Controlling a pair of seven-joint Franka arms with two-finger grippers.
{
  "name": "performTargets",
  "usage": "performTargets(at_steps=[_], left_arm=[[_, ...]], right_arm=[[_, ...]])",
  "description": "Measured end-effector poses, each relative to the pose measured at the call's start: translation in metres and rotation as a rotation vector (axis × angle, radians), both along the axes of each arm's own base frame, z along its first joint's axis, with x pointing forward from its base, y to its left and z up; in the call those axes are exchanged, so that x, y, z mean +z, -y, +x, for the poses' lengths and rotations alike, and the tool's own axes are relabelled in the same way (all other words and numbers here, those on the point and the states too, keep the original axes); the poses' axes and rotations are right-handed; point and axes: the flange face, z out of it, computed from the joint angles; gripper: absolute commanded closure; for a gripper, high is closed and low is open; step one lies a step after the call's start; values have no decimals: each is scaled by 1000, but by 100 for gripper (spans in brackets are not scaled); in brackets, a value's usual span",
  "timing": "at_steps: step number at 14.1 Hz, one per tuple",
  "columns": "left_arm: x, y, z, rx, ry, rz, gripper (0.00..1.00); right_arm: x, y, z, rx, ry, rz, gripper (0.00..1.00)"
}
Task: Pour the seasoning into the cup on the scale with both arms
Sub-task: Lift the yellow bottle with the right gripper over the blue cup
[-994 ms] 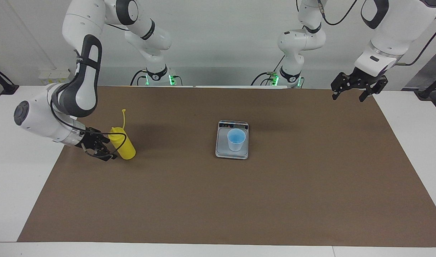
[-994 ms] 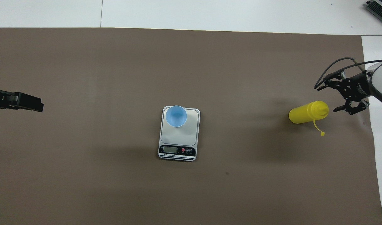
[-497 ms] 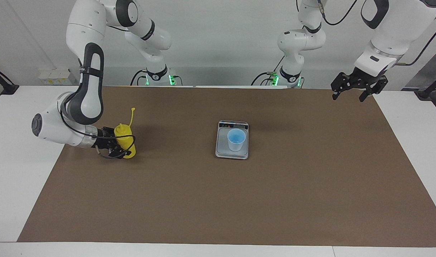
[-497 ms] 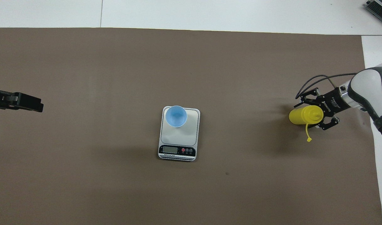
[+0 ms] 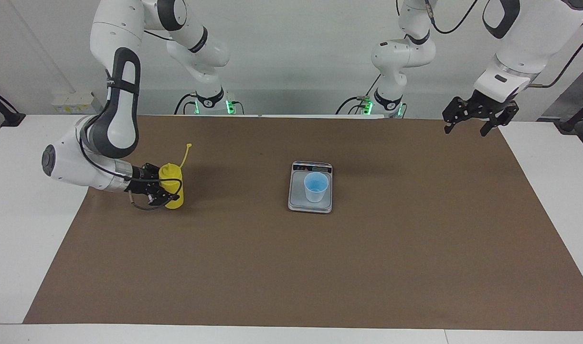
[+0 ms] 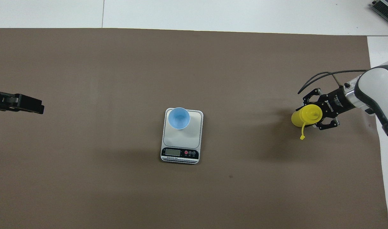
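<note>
The yellow seasoning bottle (image 5: 170,175) stands tilted on the brown mat toward the right arm's end of the table, its cap strap sticking up. It also shows in the overhead view (image 6: 299,119). My right gripper (image 5: 173,192) comes in at a slant from above. It is closing, with one finger on each side of the bottle's body, as the overhead view (image 6: 312,112) also shows. The light-blue cup (image 5: 316,186) (image 6: 179,118) stands upright on the silver scale (image 5: 298,201) (image 6: 194,135) at mid-table. My left gripper (image 5: 467,125) (image 6: 30,106) waits open and empty, raised over the mat's edge at the left arm's end.
The brown mat (image 5: 320,267) covers most of the white table (image 5: 24,248). The scale's display strip (image 6: 173,152) faces the robots. Bare mat lies between the bottle and the scale.
The right gripper has moved in around the bottle, toward the scale. The bottle has gone from standing upright to leaning. The left arm has not moved.
</note>
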Motion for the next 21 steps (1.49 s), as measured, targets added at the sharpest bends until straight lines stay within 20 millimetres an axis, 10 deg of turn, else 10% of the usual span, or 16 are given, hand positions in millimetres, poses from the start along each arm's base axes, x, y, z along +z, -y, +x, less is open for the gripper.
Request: performTargets(at_steps=[10,21], left_arm=[[0,0,0,0,0,0,0],[0,0,0,0,0,0,0]], right_arm=[[70,-239,17,-167,140,-389,100],[60,-352,18,-38,451,-810,100]])
